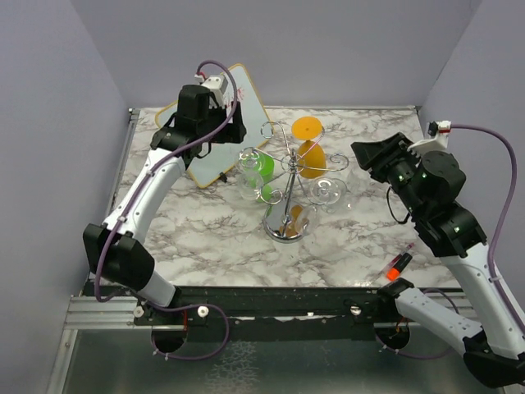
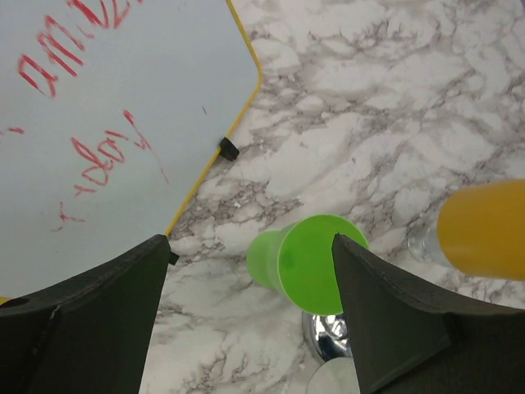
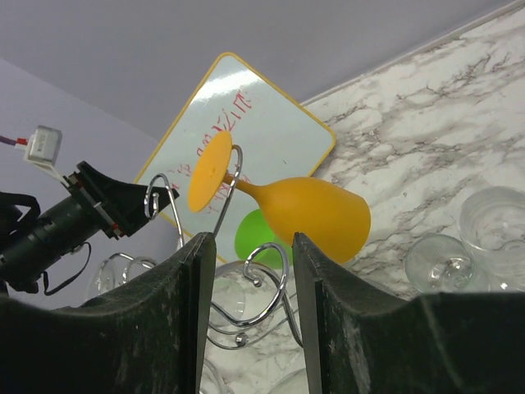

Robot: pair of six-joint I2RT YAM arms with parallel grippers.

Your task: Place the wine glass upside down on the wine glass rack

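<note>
Top external view: on the marble desk (image 1: 205, 238) my left arm (image 1: 152, 189) reaches to the whiteboard (image 1: 246, 98) at the far left corner, and my right arm (image 1: 443, 222) is bent near the right edge. The rack (image 1: 287, 226) stands mid-desk, and the orange wine glass (image 1: 312, 160) hangs on it foot-up, tilted. The left pincer (image 2: 250, 240) gapes wide and empty near the green glass (image 2: 303, 263). The right pincer (image 3: 252, 238) is half open, holding nothing. Clear glasses (image 1: 328, 190) blur into the wire, and I can't tell what touches.

Plain lavender-grey walls (image 1: 328, 41) enclose a white marble-patterned table (image 1: 205, 238) veined with grey.
</note>
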